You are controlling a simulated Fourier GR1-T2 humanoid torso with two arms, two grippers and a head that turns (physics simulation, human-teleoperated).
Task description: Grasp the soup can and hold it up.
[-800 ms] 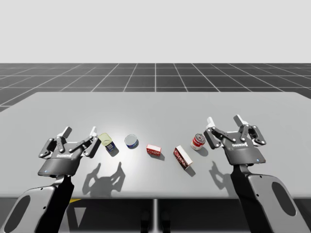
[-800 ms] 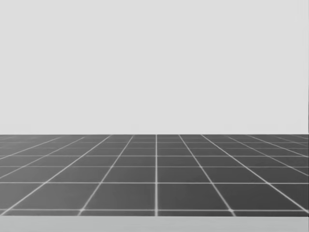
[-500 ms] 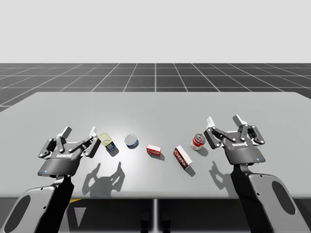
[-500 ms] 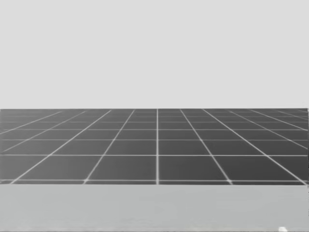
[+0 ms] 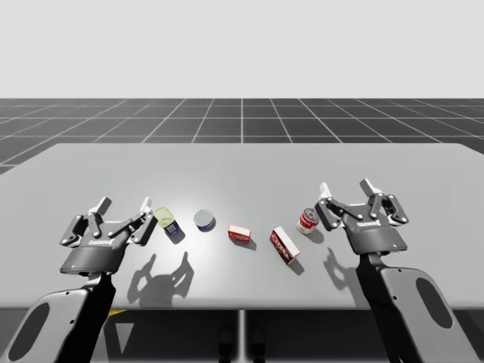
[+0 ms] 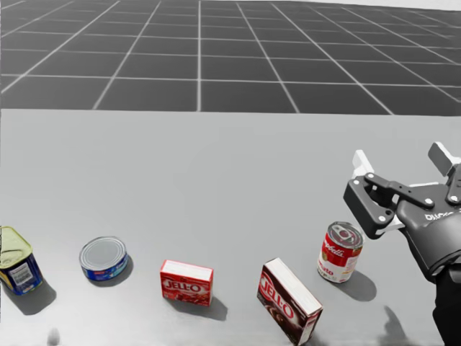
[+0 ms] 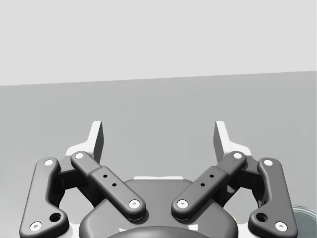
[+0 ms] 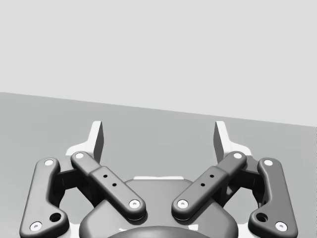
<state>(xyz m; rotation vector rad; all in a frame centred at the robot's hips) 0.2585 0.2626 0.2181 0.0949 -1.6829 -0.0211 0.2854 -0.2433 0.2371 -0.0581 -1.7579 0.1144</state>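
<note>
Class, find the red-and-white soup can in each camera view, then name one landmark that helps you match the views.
High view: soup can right of centre, beside my right gripper.
Head view: soup can at lower right, below that gripper.
Left wrist view: table ahead of my left gripper.
Right wrist view: table ahead of my right gripper.
Shared landmark: the dark red box just left of the can.

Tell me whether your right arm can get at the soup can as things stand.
Probably yes. My right gripper hovers, jaws open, right beside the upright soup can with nothing between them. The dark red box sits on the can's far side, apart from it.
</note>
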